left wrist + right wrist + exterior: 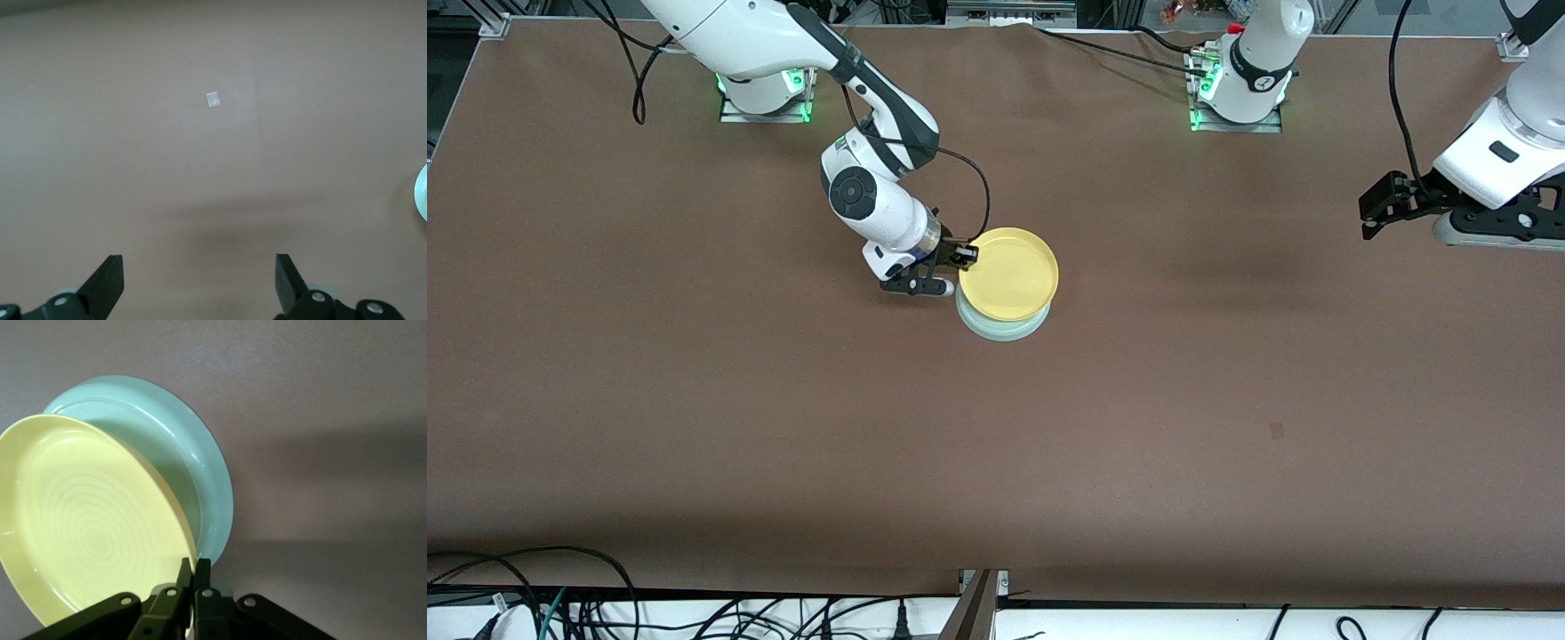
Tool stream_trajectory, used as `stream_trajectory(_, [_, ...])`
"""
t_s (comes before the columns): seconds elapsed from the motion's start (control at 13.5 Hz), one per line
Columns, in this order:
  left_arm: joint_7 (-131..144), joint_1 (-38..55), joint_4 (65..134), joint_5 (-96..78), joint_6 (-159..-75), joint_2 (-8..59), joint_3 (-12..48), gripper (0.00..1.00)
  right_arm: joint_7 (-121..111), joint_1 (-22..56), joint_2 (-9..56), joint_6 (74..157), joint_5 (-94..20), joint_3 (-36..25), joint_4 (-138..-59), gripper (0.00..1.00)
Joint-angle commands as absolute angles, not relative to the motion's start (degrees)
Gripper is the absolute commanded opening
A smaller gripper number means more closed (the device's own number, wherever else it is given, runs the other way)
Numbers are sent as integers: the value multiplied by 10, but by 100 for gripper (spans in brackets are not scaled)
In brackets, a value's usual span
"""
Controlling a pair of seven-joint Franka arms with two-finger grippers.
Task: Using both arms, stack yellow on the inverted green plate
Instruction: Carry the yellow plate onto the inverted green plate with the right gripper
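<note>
Yellow plate is being held by its rim directly over the green plate, which is lying upside down mid-table. The right gripper is pinching that rim, its jaws clamped together on the edge facing the right arm's end of the table. The yellow plate is probably light, stiff plastic with a smooth, slippery surface; a one-sided rim grip is likely letting it tilt, so lowering should proceed slowly. The left gripper is waiting above bare table at the left arm's end, its jaws standing apart and empty.
</note>
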State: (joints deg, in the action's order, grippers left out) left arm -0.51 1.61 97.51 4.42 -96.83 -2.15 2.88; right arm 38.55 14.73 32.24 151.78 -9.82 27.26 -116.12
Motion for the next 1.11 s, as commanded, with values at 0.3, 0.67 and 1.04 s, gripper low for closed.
stream_trajectory(0.3, [-18, -11, 972, 47, -976, -3, 27, 100, 389, 190, 350, 1574, -89, 231, -1164, 0])
stream_trajectory(0.67, [-33, -9, 887, 46, -976, 69, 32, 100, 388, 187, 340, 1572, -90, 221, -1158, 100])
stream_trajectory(1.04, [-34, -17, 888, 10, -976, 69, 32, 100, 354, 185, 302, 1310, -58, 152, -1022, 100])
